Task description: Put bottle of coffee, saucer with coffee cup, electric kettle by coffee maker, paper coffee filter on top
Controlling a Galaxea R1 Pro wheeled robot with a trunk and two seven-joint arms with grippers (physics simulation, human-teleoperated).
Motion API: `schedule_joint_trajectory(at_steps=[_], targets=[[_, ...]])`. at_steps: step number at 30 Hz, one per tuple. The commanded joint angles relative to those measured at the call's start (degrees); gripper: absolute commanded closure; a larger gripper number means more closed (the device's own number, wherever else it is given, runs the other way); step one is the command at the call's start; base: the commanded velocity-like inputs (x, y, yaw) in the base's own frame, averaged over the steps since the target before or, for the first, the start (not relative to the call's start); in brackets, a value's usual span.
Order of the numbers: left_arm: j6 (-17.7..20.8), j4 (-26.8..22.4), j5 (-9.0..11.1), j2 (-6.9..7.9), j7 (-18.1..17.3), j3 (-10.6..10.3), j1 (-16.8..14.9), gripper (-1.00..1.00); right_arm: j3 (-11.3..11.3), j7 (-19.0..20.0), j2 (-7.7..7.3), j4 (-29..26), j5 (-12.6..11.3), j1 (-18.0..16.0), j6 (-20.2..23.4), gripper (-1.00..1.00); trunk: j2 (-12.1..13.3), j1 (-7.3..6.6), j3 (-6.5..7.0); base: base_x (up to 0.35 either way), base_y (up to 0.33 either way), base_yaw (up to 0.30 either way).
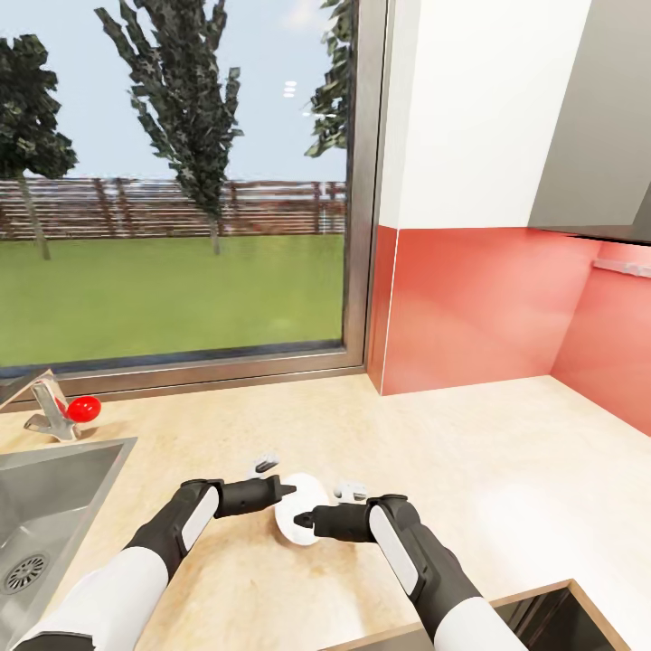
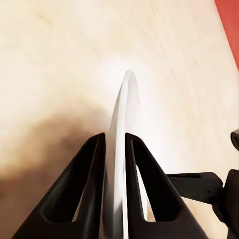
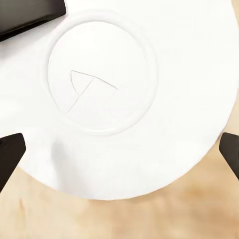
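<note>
big window [image 1: 172,181] onto lawn, red backsplash [image 1: 479,303], steel sink [image 1: 54,506].

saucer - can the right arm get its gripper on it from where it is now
Probably yes: the right gripper is open facing the saucer. The left gripper holds its edge.

Bright, even daylight enters through the window [image 1: 181,181] at upper left of the head view. The kitchen countertop [image 1: 470,452] looks pale and washed. The saucer [image 3: 149,99] glares white. A soft dark shadow blurs at lower left of the left wrist view.
</note>
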Motion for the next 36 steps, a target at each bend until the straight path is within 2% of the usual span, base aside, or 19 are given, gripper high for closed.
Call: schedule_joint_trajectory(at_steps=[1,22,29,31,34,36], targets=[[0.2,-0.03,0.07,0.04,0.01,-0.22,-0.05,1.0,0.0,0.04,0.01,0.22,0.37,-0.02,0.42,-1.0,-0.11,0.05,-0.16,0.0,0.0,0.0],[0.25,-0.06,0.07,0.14,0.02,-0.05,-0.05,1.0,0.0,0.04,0.01,0.16,0.37,-0.02,0.42,-1.0,-0.11,0.05,-0.16,0.0,0.0,0.0],[0.31,-0.24,0.09,0.62,0.09,-0.25,-0.39,1.0,-0.12,0.04,0.01,-0.46,0.33,-0.02,0.46,-1.0,-0.11,0.05,-0.16,0.0,0.0,0.0],[0.3,-0.26,0.08,0.78,0.09,-0.04,-0.6,1.0,-0.18,0.06,0.01,-0.58,0.31,-0.02,0.48,-1.0,-0.11,0.05,-0.16,0.0,0.0,0.0],[0.34,-0.29,-0.01,1.39,0.2,1.68,-0.94,1.0,-0.32,0.1,0.01,-1.41,0.32,-0.02,0.5,-1.0,-0.11,0.05,-0.16,0.0,0.0,0.0],[0.37,-0.32,-0.05,2.46,0.24,2.91,-1.08,1.0,-0.46,0.02,0.01,-2.92,0.35,-0.02,0.51,-1.0,-0.11,0.05,-0.16,0.0,0.0,0.0]])
